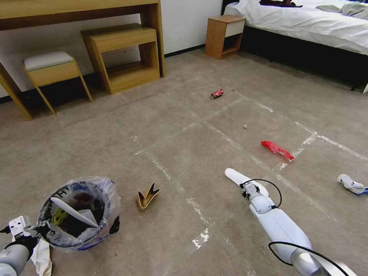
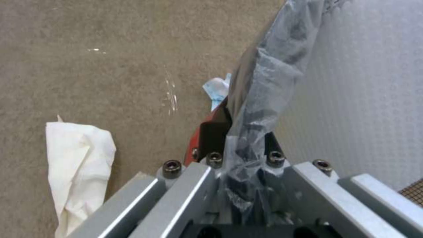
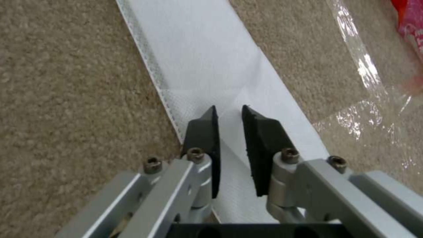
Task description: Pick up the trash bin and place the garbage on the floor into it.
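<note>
The trash bin (image 1: 78,209), lined with a clear bag, sits at the lower left of the carpeted floor (image 1: 184,130). A white slipper (image 1: 73,214) lies inside it. My left gripper (image 1: 32,233) is shut on its rim; in the left wrist view the left gripper (image 2: 244,145) pinches the bagged rim (image 2: 264,72). My right gripper (image 1: 244,186) is down on a second white slipper (image 1: 234,175). In the right wrist view the right gripper (image 3: 228,110) is closing on that slipper (image 3: 198,59). Other garbage lies around: a tan carton (image 1: 147,196), a red wrapper (image 1: 276,149), a red can (image 1: 217,93), and tissues (image 1: 352,184).
A white tissue (image 1: 42,257) (image 2: 79,165) lies on the carpet beside the bin, under my left arm. A desk with a shelf unit (image 1: 120,57) and a stool (image 1: 53,71) stand at the back left. A nightstand (image 1: 224,36) and a bed (image 1: 306,27) stand at the back right.
</note>
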You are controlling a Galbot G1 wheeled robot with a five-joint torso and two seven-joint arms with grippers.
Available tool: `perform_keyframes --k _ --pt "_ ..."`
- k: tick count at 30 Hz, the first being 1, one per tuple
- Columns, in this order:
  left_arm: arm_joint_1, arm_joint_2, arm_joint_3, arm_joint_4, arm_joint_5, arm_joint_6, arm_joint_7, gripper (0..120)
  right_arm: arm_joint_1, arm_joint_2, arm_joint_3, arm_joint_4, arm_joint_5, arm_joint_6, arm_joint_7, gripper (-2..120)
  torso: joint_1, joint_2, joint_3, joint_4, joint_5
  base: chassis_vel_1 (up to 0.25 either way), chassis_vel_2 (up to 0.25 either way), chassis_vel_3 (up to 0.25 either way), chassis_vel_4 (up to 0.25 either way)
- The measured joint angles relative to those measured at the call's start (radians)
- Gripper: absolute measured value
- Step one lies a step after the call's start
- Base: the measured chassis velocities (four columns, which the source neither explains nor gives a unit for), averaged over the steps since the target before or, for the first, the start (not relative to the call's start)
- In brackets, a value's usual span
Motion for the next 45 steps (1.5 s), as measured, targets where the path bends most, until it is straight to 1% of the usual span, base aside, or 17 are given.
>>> perform_keyframes --k 7,10,13,18,19,20,22,23,25,26,29,30,32,33,35,38,45 --pt "0.007 -0.001 -0.002 0.0 0.001 -0.004 0.003 1 0.0 0.007 0.003 -0.008 -0.007 0.009 0.006 7 0.0 0.0 0.0 0.0001 0.0001 0.0 0.0 0.0 0.0" --pt "0.007 0.0 -0.003 0.0 0.001 -0.005 0.003 1 0.0 0.008 0.003 -0.008 -0.009 0.01 0.007 7 0.0 0.0 0.0 0.0002 0.0001 0.0 0.0 0.0 0.0" --pt "0.006 0.0 -0.003 -0.001 0.001 -0.005 0.003 1 -0.002 0.008 0.003 -0.006 -0.009 0.01 0.008 12 0.0 0.0 0.0 0.0002 0.0001 0.0 0.0 0.0 0.0" --pt "-0.001 0.0 -0.002 0.0 0.001 -0.005 0.002 1 -0.013 -0.001 0.004 0.011 -0.008 0.003 0.009 30 0.0 0.0 0.0 0.0002 0.0001 0.0 0.0 0.0 0.0" --pt "-0.001 0.0 -0.002 0.0 0.001 -0.005 0.002 1 -0.013 -0.001 0.004 0.011 -0.008 0.003 0.009 30 0.0 0.0 0.0 0.0002 0.0001 0.0 0.0 0.0 0.0" --pt "-0.004 0.001 -0.001 0.0 0.002 -0.005 0.001 1 -0.017 -0.009 0.004 0.017 -0.008 0.002 0.009 39 0.0 0.0 0.0 0.0002 0.0001 0.0 0.0 0.0 0.0" --pt "-0.006 0.001 0.0 0.001 0.002 -0.005 0.001 1 -0.017 -0.013 0.005 0.018 -0.008 0.002 0.009 47 0.0 0.0 0.0 0.0001 0.0001 0.0 0.0 0.0 0.0" --pt "-0.006 0.001 0.0 0.001 0.002 -0.005 0.001 1 -0.017 -0.013 0.005 0.018 -0.008 0.002 0.009 47 0.0 0.0 0.0 0.0001 0.0001 0.0 0.0 0.0 0.0" --pt "-0.007 0.0 0.002 0.002 0.004 -0.005 0.0 1 -0.011 -0.014 0.005 0.011 -0.008 0.003 0.009 59 0.0 0.0 0.0 0.0 0.0 0.0 0.0 0.0 0.0" --pt "-0.007 0.0 0.002 0.002 0.004 -0.005 0.0 1 -0.011 -0.014 0.005 0.011 -0.008 0.003 0.009 59 0.0 0.0 0.0 0.0 0.0 0.0 0.0 0.0 0.0" --pt "-0.008 -0.001 0.003 0.003 0.008 -0.005 0.0 1 -0.011 -0.022 0.002 0.025 -0.004 0.001 0.008 76 0.0 0.0 0.0 0.0001 0.0002 0.0 0.0 0.0 0.0" --pt "-0.008 -0.001 0.003 0.003 0.008 -0.005 0.0 1 -0.011 -0.022 0.002 0.025 -0.004 0.001 0.008 76 0.0 0.0 0.0 0.0001 0.0002 0.0 0.0 0.0 0.0" --pt "-0.009 -0.002 0.005 0.004 0.009 -0.005 -0.001 1 -0.012 -0.028 0.001 0.032 -0.001 -0.002 0.007 84 0.0 0.0 0.0 0.0001 0.0001 0.0 0.0 0.0 0.0" --pt "-0.009 -0.002 0.005 0.004 0.009 -0.005 -0.001 1 -0.012 -0.028 0.001 0.032 -0.001 -0.002 0.007 84 0.0 0.0 0.0 0.0001 0.0001 0.0 0.0 0.0 0.0" --pt "-0.011 -0.005 0.007 0.004 0.011 -0.005 -0.002 1 -0.013 -0.03 0.001 0.035 0.001 -0.003 0.007 93 0.0 0.0 0.0 0.0001 0.0002 0.0 0.0 0.0 0.0" --pt "-0.012 -0.006 0.008 0.004 0.012 -0.005 -0.002 1 -0.014 -0.03 0.0 0.035 0.0 -0.004 0.007 94 0.0 0.0 0.0 0.0001 0.0002 0.0 0.0 0.0 0.0" --pt "-0.008 -0.009 0.008 0.01 0.018 -0.009 0.0 1 -0.007 -0.025 0.002 0.029 -0.002 -0.005 0.009 90 0.0 0.0 0.0 0.0001 0.0002 0.0 0.0 0.0 0.0"
